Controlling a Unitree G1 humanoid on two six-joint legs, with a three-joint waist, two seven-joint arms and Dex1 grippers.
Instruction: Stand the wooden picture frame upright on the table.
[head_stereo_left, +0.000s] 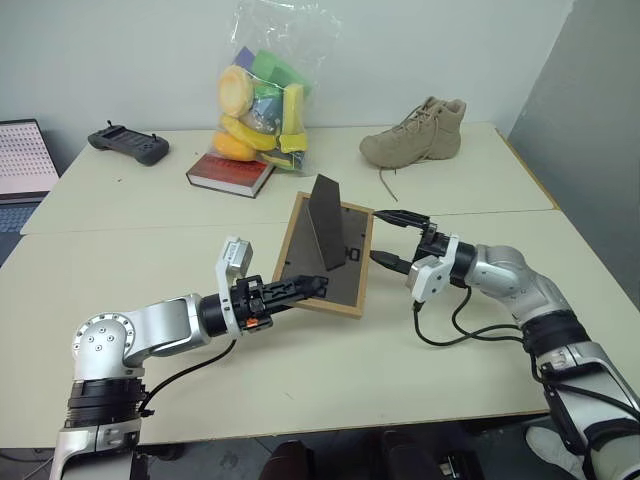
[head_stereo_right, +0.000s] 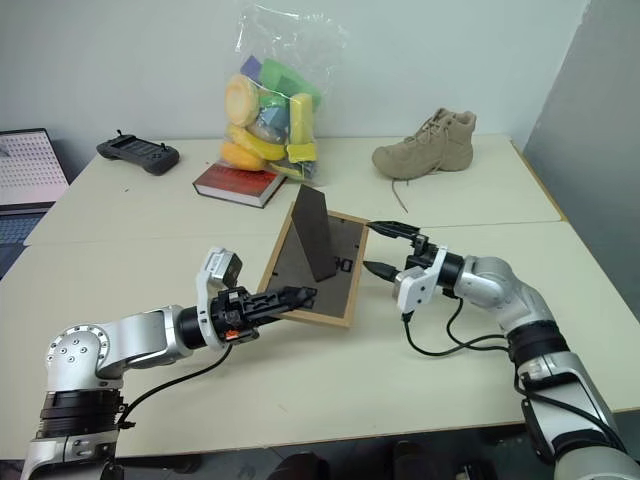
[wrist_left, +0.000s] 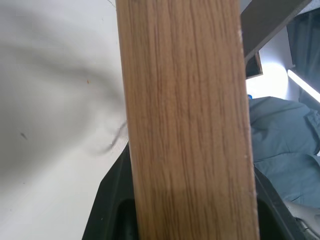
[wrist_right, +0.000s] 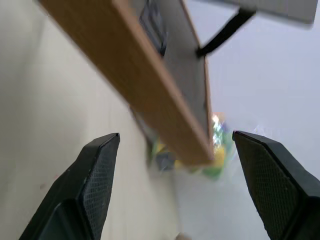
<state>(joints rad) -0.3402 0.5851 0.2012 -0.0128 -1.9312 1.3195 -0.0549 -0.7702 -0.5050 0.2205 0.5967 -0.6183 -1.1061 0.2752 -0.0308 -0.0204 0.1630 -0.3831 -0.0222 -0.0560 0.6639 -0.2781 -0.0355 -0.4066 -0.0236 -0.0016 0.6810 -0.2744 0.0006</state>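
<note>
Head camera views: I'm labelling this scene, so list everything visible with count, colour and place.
wooden picture frame: one, light wood with dark brown back, prop swung out, mid-table, tilted up
table: one, pale cream, seam across its width
book: one, red-edged, far side, under the bag
bag of toys: one, clear plastic holding yellow and green pieces, on the book
boot: one, tan, far right
controller: one, black, far left
laptop: one, lit screen, left edge
left gripper: black fingers shut on the frame's near edge
right gripper: black fingers open, beside the frame's right edge
</note>
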